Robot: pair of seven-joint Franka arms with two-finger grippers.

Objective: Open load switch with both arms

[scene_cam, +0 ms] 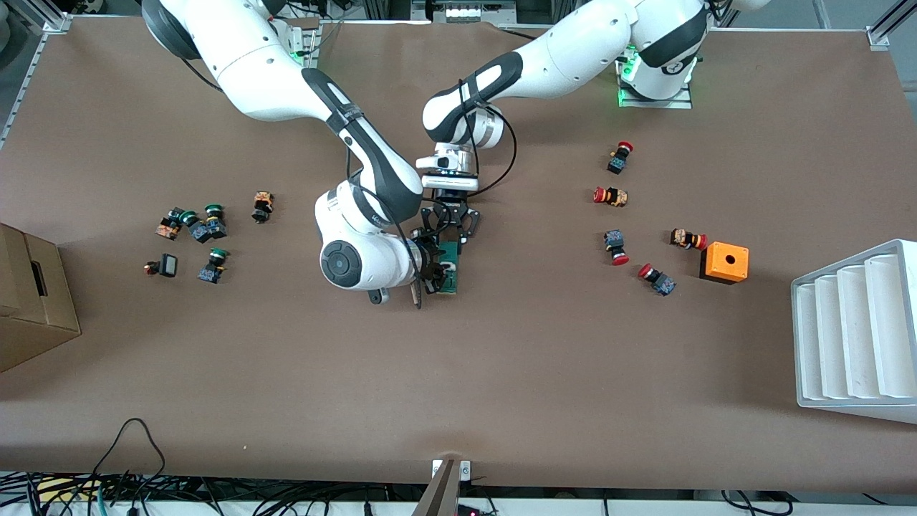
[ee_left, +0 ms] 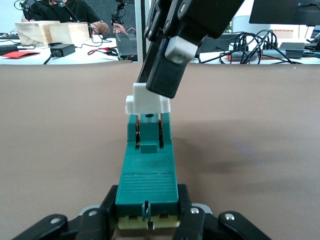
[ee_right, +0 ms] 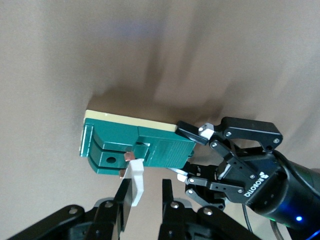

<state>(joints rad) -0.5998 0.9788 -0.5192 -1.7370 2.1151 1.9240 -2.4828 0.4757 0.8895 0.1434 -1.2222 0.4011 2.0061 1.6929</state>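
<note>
The load switch is a dark-green block with a cream underside, at the middle of the table. My left gripper reaches down from the left arm's base and is shut on one end of the block, one finger on each side. At the block's other end the white end piece stands up from the green body. My right gripper has this white piece between its fingers, lying against one finger. The left gripper also shows in the right wrist view, clamped on the green body.
Several red-capped push buttons and an orange box with a hole lie toward the left arm's end. A white ribbed rack stands at that end's edge. Green-capped push buttons and a cardboard box are toward the right arm's end.
</note>
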